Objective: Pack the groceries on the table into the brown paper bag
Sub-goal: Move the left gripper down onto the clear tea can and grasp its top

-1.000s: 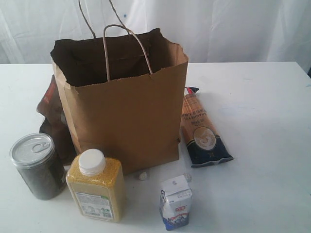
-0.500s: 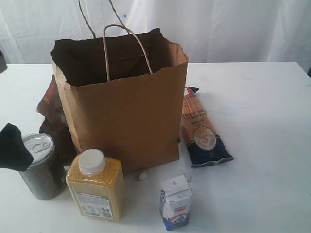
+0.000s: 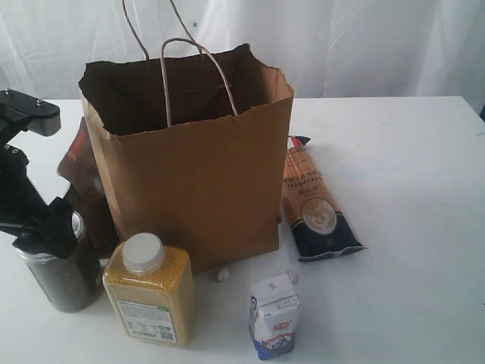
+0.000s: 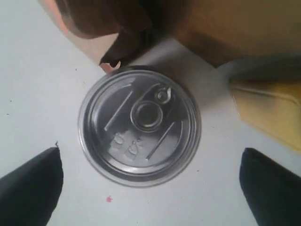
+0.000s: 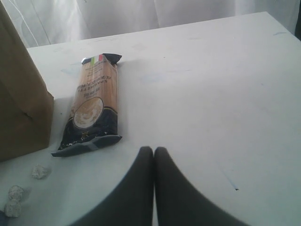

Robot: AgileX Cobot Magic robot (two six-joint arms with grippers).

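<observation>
The brown paper bag [image 3: 189,167] stands open-topped in the middle of the table [image 3: 409,152]. A silver-lidded can [image 3: 64,277] stands at its front left, and my left gripper [image 3: 47,231] hovers just over the lid, open. In the left wrist view the lid [image 4: 139,125] lies ahead of the open left gripper [image 4: 150,188], whose fingertips [image 4: 33,183] stand wide apart, clear of the can. A yellow grain bottle [image 3: 149,292], a white-blue carton [image 3: 274,315], an orange-navy packet [image 3: 314,201] and a dark-brown pouch [image 3: 79,171] sit around the bag. My right gripper [image 5: 154,150] is shut and empty, well short of the packet [image 5: 91,110].
A small whitish lump [image 3: 222,274] lies at the bag's front foot, and a few such lumps [image 5: 41,171] show in the right wrist view. White curtains hang behind the table. The pouch leans against the bag's left side, close behind the can.
My left arm has come in from the left edge and moved over the silver-lidded can, with its jaws now wide. The groceries and the bag have not moved.
</observation>
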